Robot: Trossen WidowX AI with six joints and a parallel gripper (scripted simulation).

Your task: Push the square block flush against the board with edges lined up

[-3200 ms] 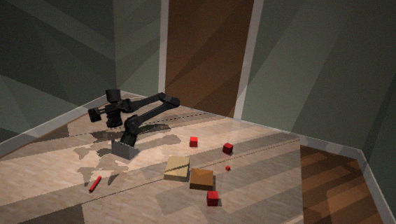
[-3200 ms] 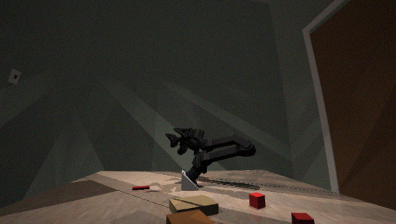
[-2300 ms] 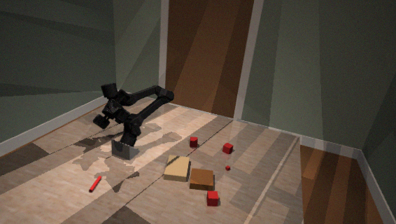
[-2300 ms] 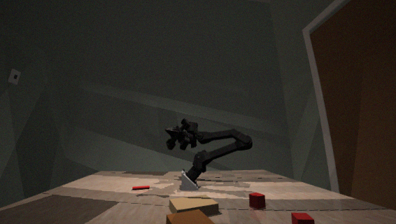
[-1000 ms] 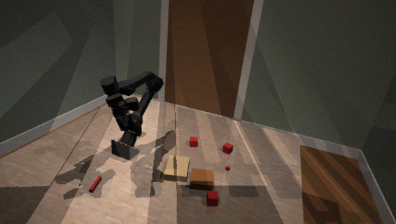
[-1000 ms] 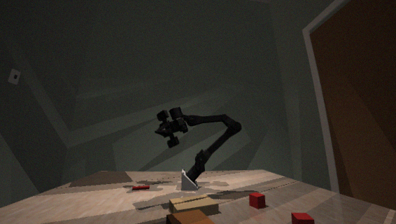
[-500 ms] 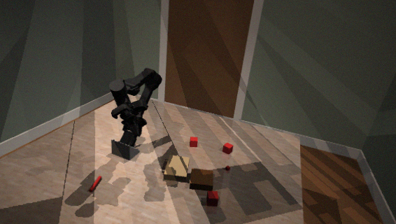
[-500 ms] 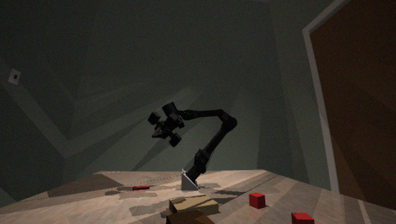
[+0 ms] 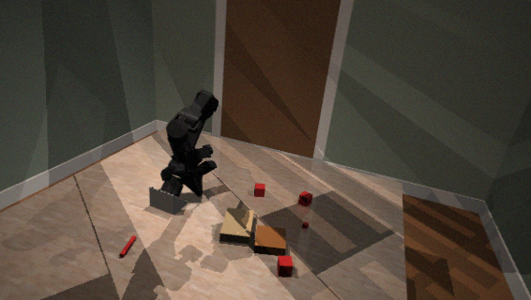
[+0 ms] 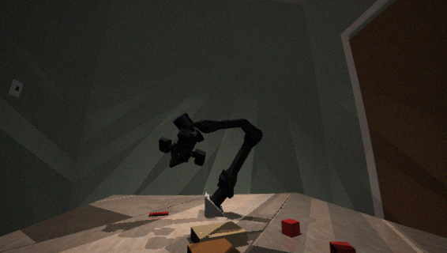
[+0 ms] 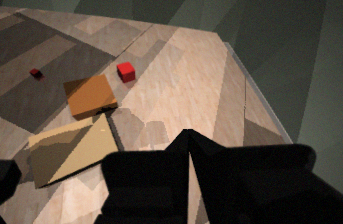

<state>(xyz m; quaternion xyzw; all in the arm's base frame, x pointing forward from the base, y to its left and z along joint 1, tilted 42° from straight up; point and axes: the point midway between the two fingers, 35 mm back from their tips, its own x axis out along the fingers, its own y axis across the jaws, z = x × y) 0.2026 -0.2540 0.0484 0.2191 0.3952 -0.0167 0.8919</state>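
A tan piece (image 9: 236, 227) (image 10: 221, 230) (image 11: 87, 150), the larger and likely the board, lies flat. An orange piece (image 9: 270, 237) (image 10: 211, 246) (image 11: 90, 95), likely the square block, lies flat beside it. Their facing sides are very close; I cannot tell if they touch along a whole side. In the top view the orange piece is shifted toward the front, and its front and back edges are not in line with the tan ones. My gripper (image 9: 201, 194) (image 10: 171, 165) (image 11: 187, 133) is shut and empty, pointing down in the air on the arm's side, clear of both pieces.
Red cubes stand behind the pieces (image 9: 259, 189) (image 10: 291, 228), further right (image 9: 305, 199) (image 10: 342, 247) and in front of the orange piece (image 9: 284, 266) (image 11: 126, 72). A small red object (image 9: 305, 225) (image 11: 36, 74) lies right. A red stick (image 9: 128, 247) (image 10: 159, 213) lies left.
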